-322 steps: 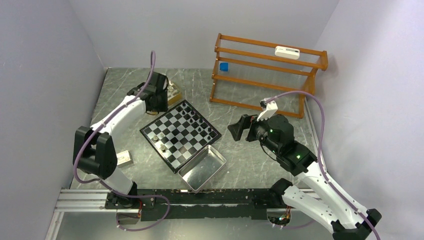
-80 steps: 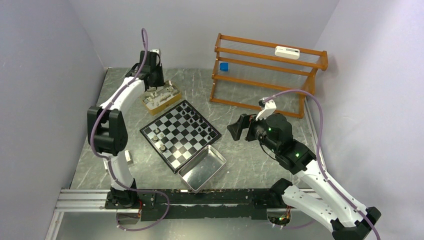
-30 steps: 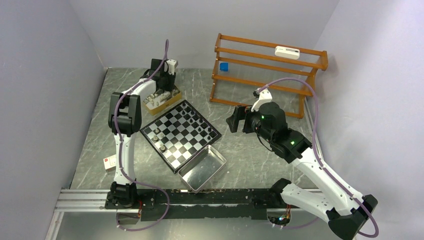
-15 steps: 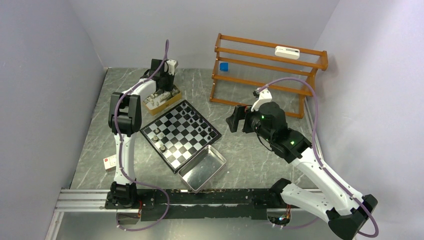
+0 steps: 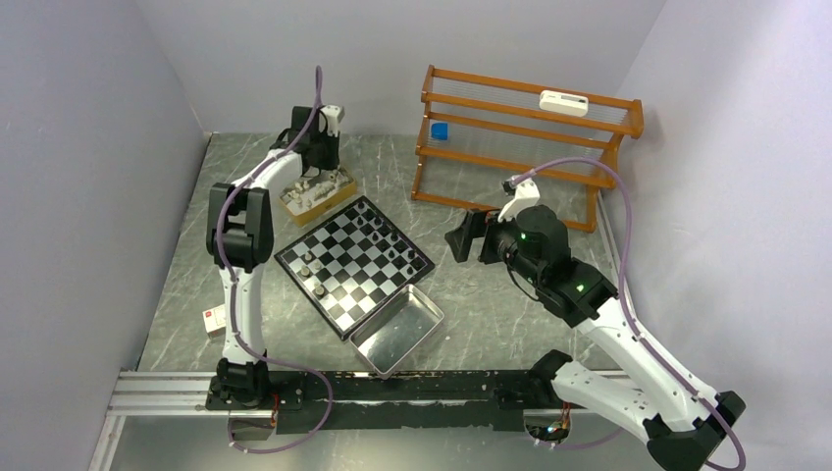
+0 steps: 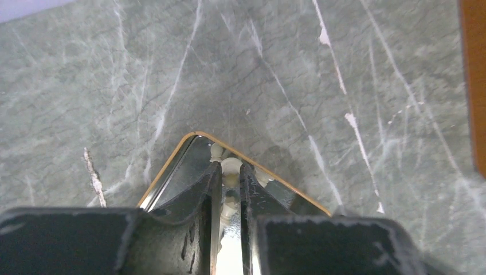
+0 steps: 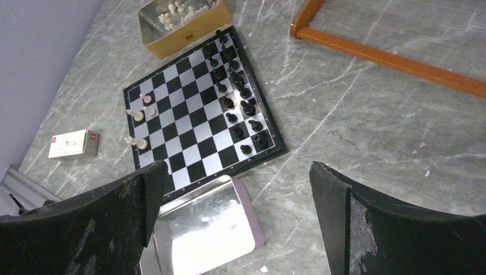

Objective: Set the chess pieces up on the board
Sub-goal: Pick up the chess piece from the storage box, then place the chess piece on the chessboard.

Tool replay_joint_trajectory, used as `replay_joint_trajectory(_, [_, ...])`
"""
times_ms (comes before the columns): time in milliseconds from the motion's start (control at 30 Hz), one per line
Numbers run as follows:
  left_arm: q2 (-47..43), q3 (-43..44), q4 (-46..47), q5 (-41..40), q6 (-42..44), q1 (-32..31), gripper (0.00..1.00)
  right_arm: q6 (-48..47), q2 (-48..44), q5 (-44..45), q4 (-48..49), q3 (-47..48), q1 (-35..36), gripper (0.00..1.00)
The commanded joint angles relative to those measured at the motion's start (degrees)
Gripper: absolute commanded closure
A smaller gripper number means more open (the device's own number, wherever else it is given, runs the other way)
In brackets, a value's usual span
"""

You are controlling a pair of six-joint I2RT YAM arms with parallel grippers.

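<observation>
The checkered board (image 5: 351, 260) lies mid-table; it also shows in the right wrist view (image 7: 195, 109). Black pieces (image 7: 238, 109) stand in two rows along its right side. A few cream pieces (image 7: 138, 117) stand near its left edge. More cream pieces lie in the gold box (image 5: 314, 196). My left gripper (image 6: 231, 169) is over that box's far corner, shut on a cream piece (image 6: 231, 167). My right gripper (image 7: 238, 200) is open and empty, held above the table right of the board.
A shiny metal tray (image 5: 396, 329) lies against the board's near corner. A wooden rack (image 5: 520, 147) stands at the back right. A small white-and-red box (image 5: 214, 318) lies at the left, near the left arm.
My left gripper has lifted a little from the gold box with a cream piece between its fingers. My right arm has shifted slightly.
</observation>
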Motion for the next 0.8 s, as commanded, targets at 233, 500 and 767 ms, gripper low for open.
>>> replay_joint_trajectory(233, [-10.96, -5.04, 0.49, -0.35, -9.54, 0.28, 0.84, 0.24, -3.90, -0.64, 1.20, -2.14, 0.17, 0.00])
replay_joint_trajectory(500, [-19.25, -6.90, -9.07, -8.01, -14.56, 0.28, 0.84, -0.35, -4.30, -1.93, 1.53, -2.64, 0.19, 0.00])
replay_joint_trajectory(767, [-31.26, -17.92, -13.47, -10.37, -18.49, 0.28, 0.86, 0.47, -4.78, -3.40, 3.30, -4.34, 0.17, 0.00])
